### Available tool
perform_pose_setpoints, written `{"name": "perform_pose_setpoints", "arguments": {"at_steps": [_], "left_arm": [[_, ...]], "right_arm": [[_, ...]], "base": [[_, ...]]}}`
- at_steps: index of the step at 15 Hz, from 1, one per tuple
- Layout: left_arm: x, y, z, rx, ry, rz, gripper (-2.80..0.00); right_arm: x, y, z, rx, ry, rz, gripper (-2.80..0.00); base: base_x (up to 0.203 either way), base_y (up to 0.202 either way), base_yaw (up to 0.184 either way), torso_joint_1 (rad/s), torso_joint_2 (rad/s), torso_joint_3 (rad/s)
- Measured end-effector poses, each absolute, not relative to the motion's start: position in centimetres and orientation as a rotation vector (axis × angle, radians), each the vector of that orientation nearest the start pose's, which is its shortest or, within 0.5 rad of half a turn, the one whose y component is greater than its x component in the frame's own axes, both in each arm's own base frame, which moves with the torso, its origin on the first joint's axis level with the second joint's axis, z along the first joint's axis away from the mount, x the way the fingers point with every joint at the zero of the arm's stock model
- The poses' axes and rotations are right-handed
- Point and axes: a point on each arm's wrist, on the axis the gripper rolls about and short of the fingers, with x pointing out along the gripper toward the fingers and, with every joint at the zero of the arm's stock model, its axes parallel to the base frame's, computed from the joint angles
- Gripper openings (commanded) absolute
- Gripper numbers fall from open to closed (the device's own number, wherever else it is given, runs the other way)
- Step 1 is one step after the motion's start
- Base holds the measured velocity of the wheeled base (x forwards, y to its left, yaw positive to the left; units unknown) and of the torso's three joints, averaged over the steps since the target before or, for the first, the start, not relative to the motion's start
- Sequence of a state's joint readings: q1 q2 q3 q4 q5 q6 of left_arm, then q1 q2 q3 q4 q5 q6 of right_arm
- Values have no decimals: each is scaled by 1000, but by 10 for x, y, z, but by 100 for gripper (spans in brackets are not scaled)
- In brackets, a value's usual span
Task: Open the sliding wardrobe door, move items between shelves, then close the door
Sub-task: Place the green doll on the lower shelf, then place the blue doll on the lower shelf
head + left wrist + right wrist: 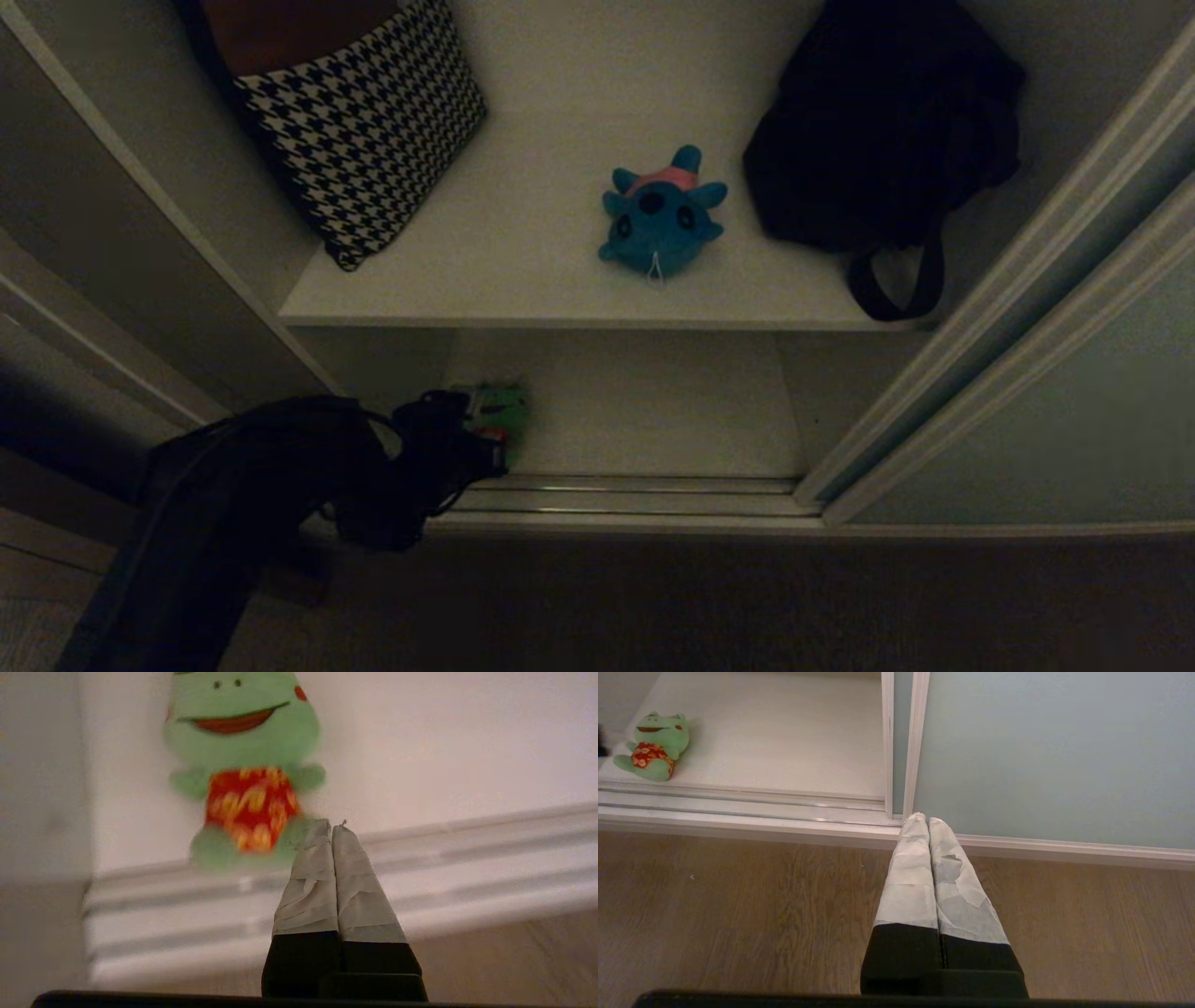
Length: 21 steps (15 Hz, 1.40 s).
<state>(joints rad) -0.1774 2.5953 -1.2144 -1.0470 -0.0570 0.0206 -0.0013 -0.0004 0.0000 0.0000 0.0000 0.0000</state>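
The green frog (243, 765) with its red patterned belly lies on the lower shelf (653, 411), close to the left wall. My left gripper (331, 826) is shut and empty, its taped tips just in front of the frog's foot over the rails. In the head view the left gripper (481, 439) partly hides the frog (499, 406). The blue plush (661, 219) sits in the middle of the upper shelf (523, 271). The sliding wardrobe door (1046, 420) stands slid to the right. My right gripper (923, 820) hangs shut over the floor by the door (1041, 756).
A houndstooth cushion (364, 121) leans at the upper shelf's left, and a black strapped bag (878, 131) stands at its right. Silvery rails (635, 499) run along the wardrobe's front edge. Brown wooden floor (738, 905) lies before them.
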Motion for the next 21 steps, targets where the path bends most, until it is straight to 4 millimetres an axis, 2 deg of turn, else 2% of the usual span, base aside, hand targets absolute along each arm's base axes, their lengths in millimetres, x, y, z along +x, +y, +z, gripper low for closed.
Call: {"name": "perform_pose_setpoints", "arguments": {"at_steps": [2,8,10,13,15,17,21], "left_arm": [[419,-79,-8,43,361,-238,-280],[303,-58,98,49,298,-166,-280],[263,-49,131,43,216,-137,-280],[219,-41,188,21,36,-114,-280],[187,-34,218,9,-41,-111,-280],[150,-27,234,2,-65,-112,-280],[70,-12,242,-8,-130,-110,-280]], "right_arm": [[-23,0,75,0,0,-1,-280],[-23,0,75,0,0,-1,-280],[-23,0,75,0,0,-1,-280],[-23,0,75,0,0,-1,-280],[-23,0,75,0,0,0,-280],[-23,0,75,0,0,0,-280],[-23,0,75,0,0,-1,-280]], "base": [[0,0,0,0,0,0],[0,0,0,0,0,0],[0,0,0,0,0,0],[0,0,0,0,0,0],[0,0,0,0,0,0],[0,0,0,0,0,0],[0,0,0,0,0,0]]}}
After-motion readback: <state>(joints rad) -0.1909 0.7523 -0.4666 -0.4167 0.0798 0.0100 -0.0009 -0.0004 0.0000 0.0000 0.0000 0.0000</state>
